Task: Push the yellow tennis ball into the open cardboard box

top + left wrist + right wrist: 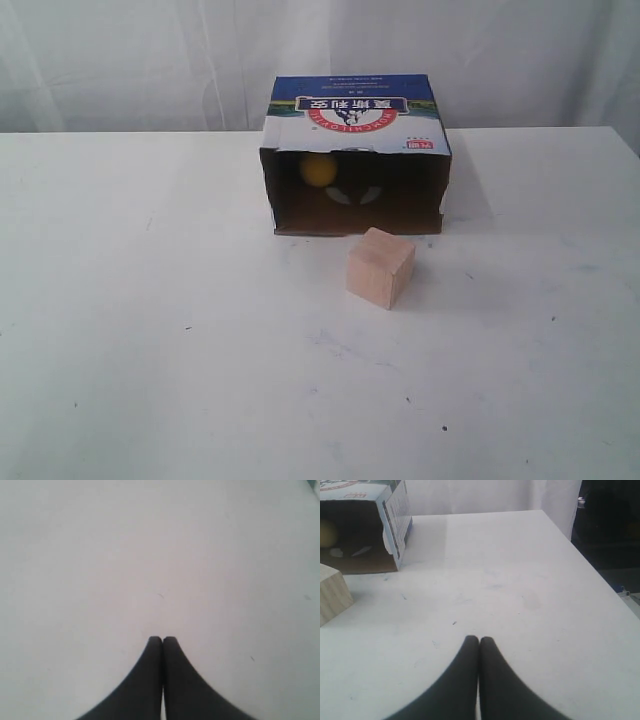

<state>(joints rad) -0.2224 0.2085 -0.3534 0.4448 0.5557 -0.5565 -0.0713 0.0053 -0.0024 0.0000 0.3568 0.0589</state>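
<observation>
The yellow tennis ball (319, 170) lies inside the open cardboard box (356, 110), in the left part of its dark interior. The box, blue on top with a white band and red lettering, stands at the table's far middle, its opening facing the camera. The right wrist view also catches the ball (327, 533) inside the box (395, 510). My left gripper (162, 639) is shut, empty, over bare white table. Shut and empty too, my right gripper (479, 639) hovers over the table well away from the box. Neither arm appears in the exterior view.
A pale wooden cube (380, 266) sits just in front of the box's opening, right of its middle; the cube (332, 595) also shows in the right wrist view. The white table (150, 330) ends at a right edge (600, 575), with white curtains behind.
</observation>
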